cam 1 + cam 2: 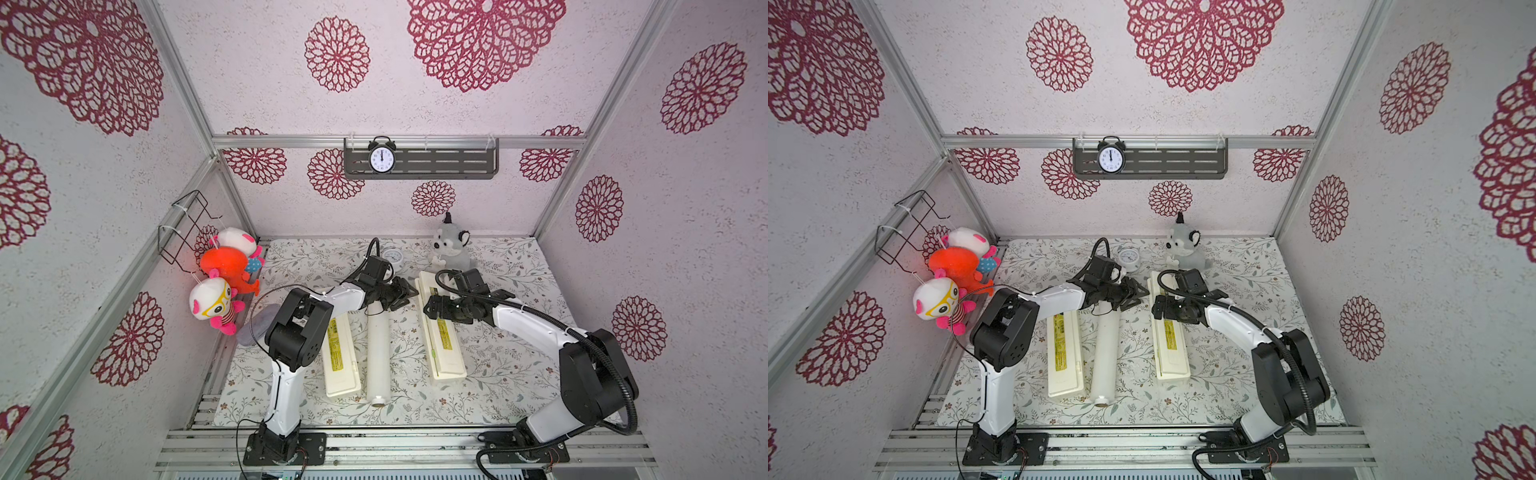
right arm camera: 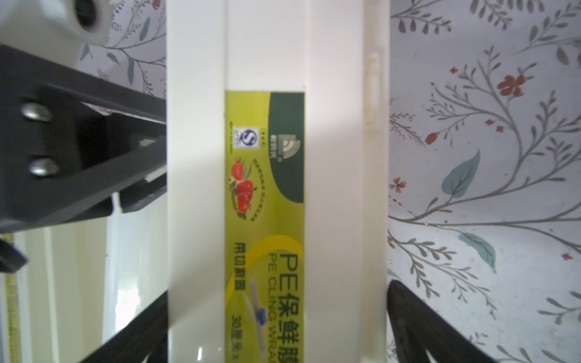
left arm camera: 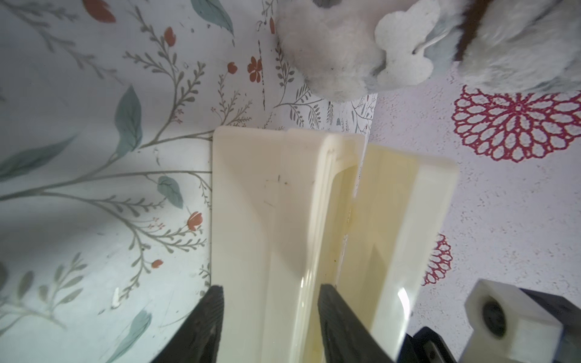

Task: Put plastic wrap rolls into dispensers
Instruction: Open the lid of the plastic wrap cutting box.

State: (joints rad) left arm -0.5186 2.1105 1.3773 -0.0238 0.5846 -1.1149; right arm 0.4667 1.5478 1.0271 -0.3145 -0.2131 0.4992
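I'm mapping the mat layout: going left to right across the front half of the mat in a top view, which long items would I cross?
In a top view: left dispenser → plastic wrap roll → right dispenser. All three lie lengthwise, near to far, with mat showing between the roll and the right dispenser.

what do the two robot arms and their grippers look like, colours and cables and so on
Both arms have glossy white link shells and bulky matte black joint housings, bolted to black base plates on aluminium rails. The left arm carries a thin black cable; the right arm a thick ribbed black conduit looping past its elbow. The left gripper and right gripper are black with angular fingers.
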